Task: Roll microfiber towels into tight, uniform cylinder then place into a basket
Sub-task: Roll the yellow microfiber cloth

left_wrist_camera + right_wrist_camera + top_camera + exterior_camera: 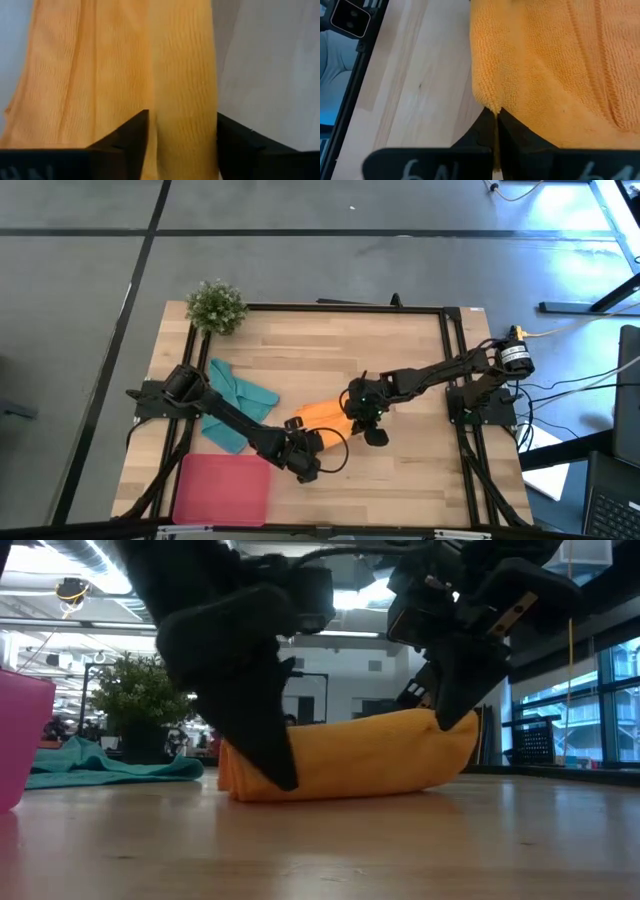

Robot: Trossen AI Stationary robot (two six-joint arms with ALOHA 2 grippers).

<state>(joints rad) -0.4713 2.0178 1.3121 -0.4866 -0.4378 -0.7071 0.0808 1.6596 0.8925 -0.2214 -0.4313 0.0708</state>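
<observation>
The orange towel (pixel 320 414) lies partly rolled on the table's middle; in the low view (pixel 350 758) it is a thick roll resting on the wood. My left gripper (pixel 303 452) is at the roll's left end and my right gripper (pixel 362 420) at its right end, the right one shut on the cloth, the left one still open. The teal towel (pixel 236 404) lies crumpled on the table at the left, touched by nothing. The pink basket (pixel 222 488) stands at the near left edge. My left gripper has the rolled part of the orange towel (pixel 182 100) between its two fingers (pixel 134 134), one on each side, lying along the roll. It comes slanting down from the near left. The roll rests on the table. My right gripper pinches the orange towel's edge at a corner (pixel 492 106) between its shut fingers (pixel 520 135), only at their tips. It comes slanting down from the table's right side. The cloth lies on the table, slack.
A small green potted plant (pixel 216 306) stands at the far left corner. A black frame (pixel 452 350) runs along the table's far and right edges. Bare wood (pixel 420 470) lies near and right of the towel.
</observation>
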